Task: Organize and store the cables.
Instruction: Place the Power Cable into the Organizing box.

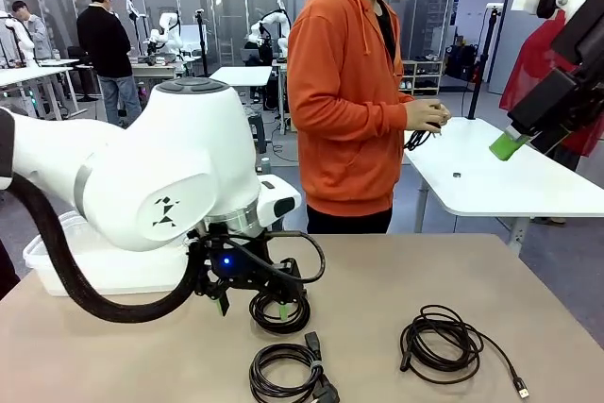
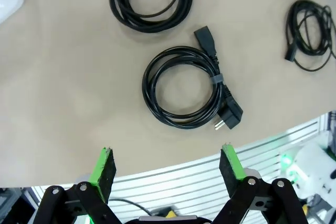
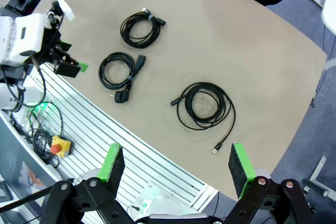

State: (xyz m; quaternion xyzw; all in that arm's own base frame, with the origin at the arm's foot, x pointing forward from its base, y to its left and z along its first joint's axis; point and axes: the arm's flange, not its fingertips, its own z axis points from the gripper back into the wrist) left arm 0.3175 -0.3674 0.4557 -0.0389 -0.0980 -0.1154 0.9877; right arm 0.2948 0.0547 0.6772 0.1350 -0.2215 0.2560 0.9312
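Since the left gripper [image 2: 167,153] sits nearer, jaws spread | banded cable coil [image 2: 215,85] centred ahead of them, toward far side | right gripper [image 3: 176,150] spread, high, well apart

The left arm [image 1: 179,167]: glossy white rounded shell, black triangle marks [image 1: 166,211], thick black hose [image 1: 123,311], blue wrist light [image 1: 225,261]. The left gripper [image 2: 168,166] and right gripper [image 3: 176,163]: black links, silver screws [image 2: 83,186], green pads [image 2: 103,167]. The person [image 1: 349,158]: orange hoodie [image 1: 335,82].

Bare table [image 2: 68,77] between cables [image 2: 146,87] (probably passable)
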